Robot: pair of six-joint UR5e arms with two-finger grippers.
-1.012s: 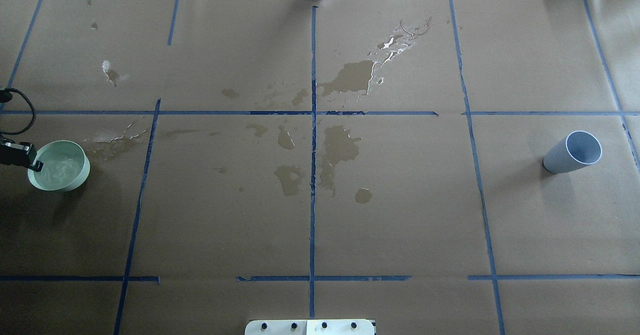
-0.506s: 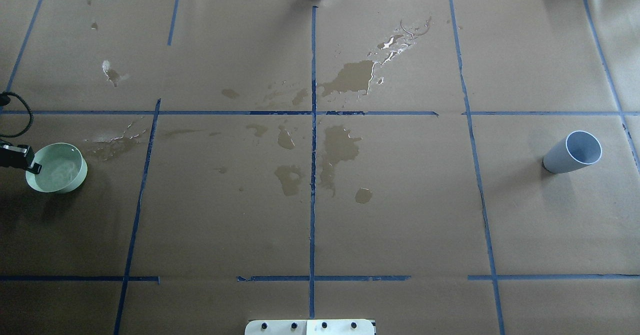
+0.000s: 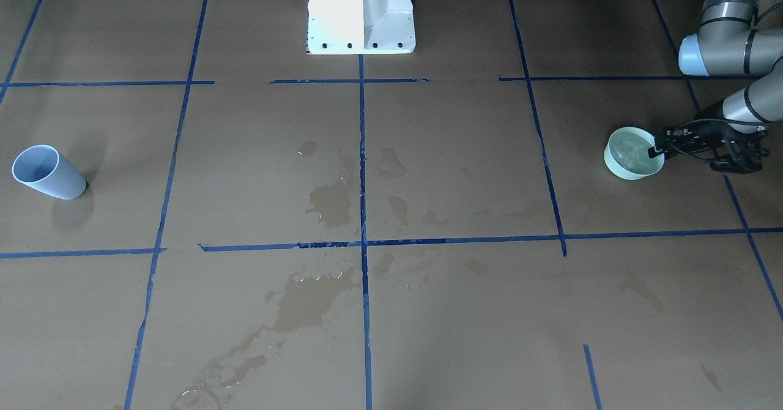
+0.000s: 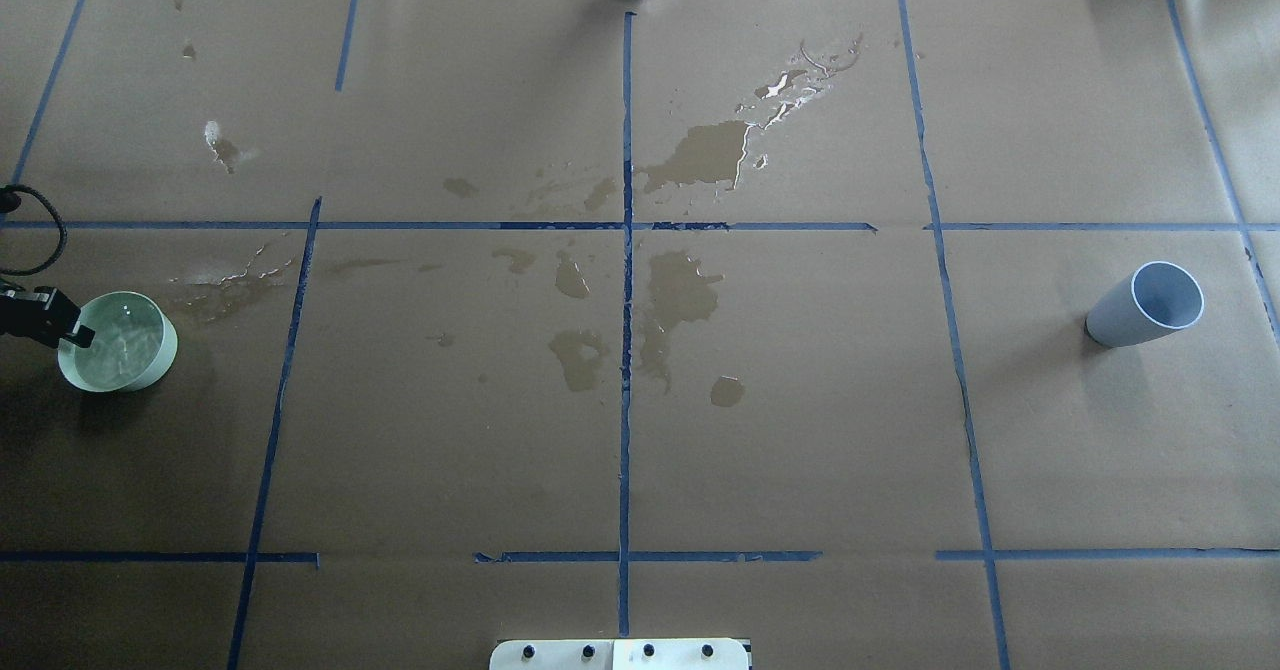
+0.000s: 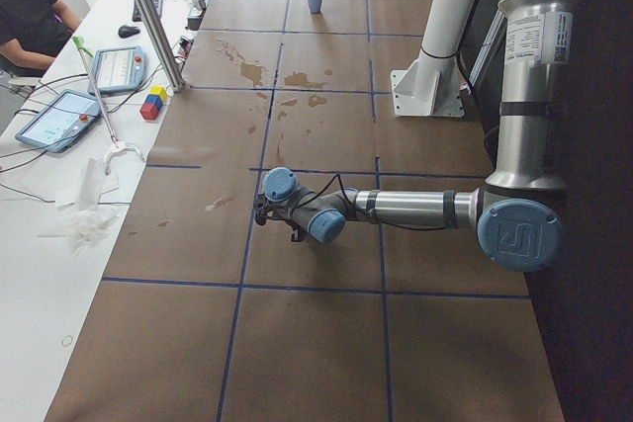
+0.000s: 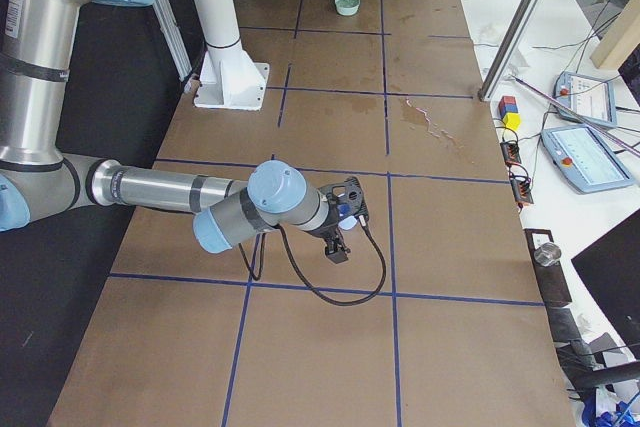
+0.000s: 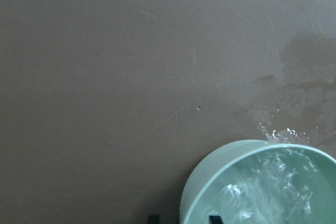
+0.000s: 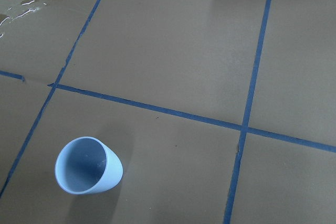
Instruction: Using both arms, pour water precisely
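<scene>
Front-facing view, bowl: a green bowl (image 3: 615,164) sits at middle right of the frame on the brown table (image 3: 465,153), with the water (image 3: 630,150) glinting inside it.
Front-facing view, left pincer: the left pincer (image 3: 659,148) reaches in from the right edge and is opening at the bowl's right rim.
Front-facing view, cup: a blue cup (image 3: 48,176) stands at middle left, well apart from the bowl, with wet stains (image 3: 330,205) between them.
Overhead view: the bowl is at the middle left edge and the cup at middle right. Only the left pincer shows, at the bowl's left rim.
Left side view: the near left arm (image 5: 415,210) stretches low across the centre and its wrist hides the bowl. The cup is tiny at top centre.
Right side view: the near right arm (image 6: 160,189) ends in the right pincer (image 6: 337,250) at frame centre. Whether its jaws are parted cannot be told here.
Left wrist view: one black fingertip sits outside the bowl wall and one inside, at the bottom edge, so the rim is between them, no longer pinched. The water is rippled.
Right wrist view: the cup lies at lower left of the frame, upright, its mouth open to the camera. No fingers show.
Key relation: the right arm is much the nearer to the cup, which lies down and to the left of its camera's centre. That arm likely has to shift that way and descend along the cup's upright axis.
</scene>
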